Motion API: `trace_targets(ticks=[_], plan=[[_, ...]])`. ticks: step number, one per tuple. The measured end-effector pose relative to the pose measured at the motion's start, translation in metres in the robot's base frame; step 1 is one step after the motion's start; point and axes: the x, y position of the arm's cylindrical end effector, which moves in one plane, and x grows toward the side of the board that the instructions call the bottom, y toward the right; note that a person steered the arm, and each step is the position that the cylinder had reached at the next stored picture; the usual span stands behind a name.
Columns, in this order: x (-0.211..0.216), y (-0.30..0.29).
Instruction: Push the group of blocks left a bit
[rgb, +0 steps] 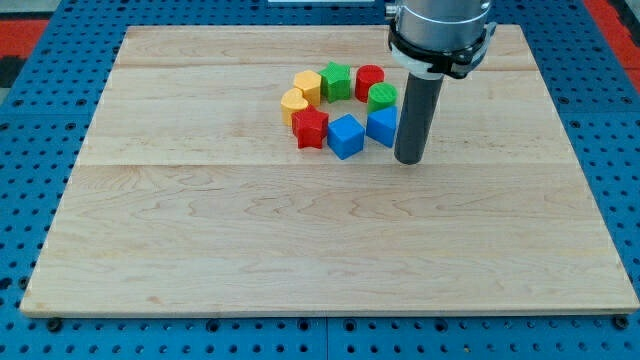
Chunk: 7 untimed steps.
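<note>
Several small blocks form a ring near the board's upper middle. A green star and a red cylinder sit at the ring's top. Two yellow blocks stand on its left. A red star and a blue cube lie at its bottom. A green block and a blue block are on its right. My tip rests on the board just right of the blue block, touching or almost touching it.
The wooden board lies on a blue pegboard surface. The arm's grey and black wrist hangs over the board's top right.
</note>
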Motion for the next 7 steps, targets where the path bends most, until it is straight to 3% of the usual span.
trace_targets(ticks=[2,5,7], plan=[[0.000,0.025],[-0.142,0.026],[-0.136,-0.019]])
